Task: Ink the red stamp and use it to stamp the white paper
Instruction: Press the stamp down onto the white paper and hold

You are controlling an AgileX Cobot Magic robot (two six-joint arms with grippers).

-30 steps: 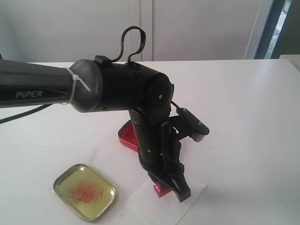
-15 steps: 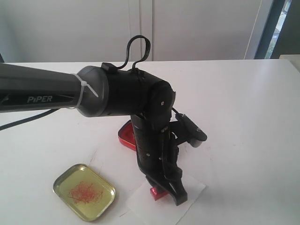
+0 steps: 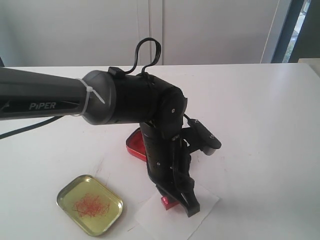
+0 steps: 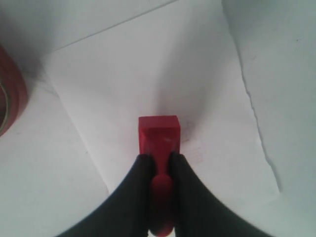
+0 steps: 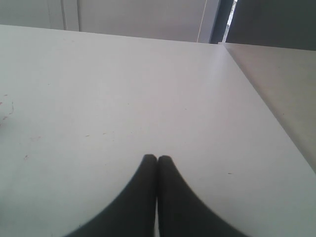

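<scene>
My left gripper (image 4: 159,159) is shut on the handle of the red stamp (image 4: 158,134), whose block base rests on or just above the white paper (image 4: 148,74). In the exterior view the left gripper (image 3: 180,200) points down at the paper (image 3: 155,217) near the table's front edge, and only a corner of the stamp (image 3: 165,202) shows beside the fingers. Faint red print marks are visible on the paper just right of the stamp in the left wrist view; the stamp hides what lies under it. My right gripper (image 5: 157,159) is shut with nothing in it, over bare table, out of the exterior view.
The red oval ink tin (image 3: 135,145) sits just behind the left arm, mostly hidden by it, and its edge (image 4: 10,98) shows in the left wrist view. Its open gold lid (image 3: 90,204) with red smears lies at the front left. The white table (image 3: 260,125) extends right.
The left arm has shifted slightly right and down, bringing the stamp lower onto the paper. In the last half second it has hardly moved.
</scene>
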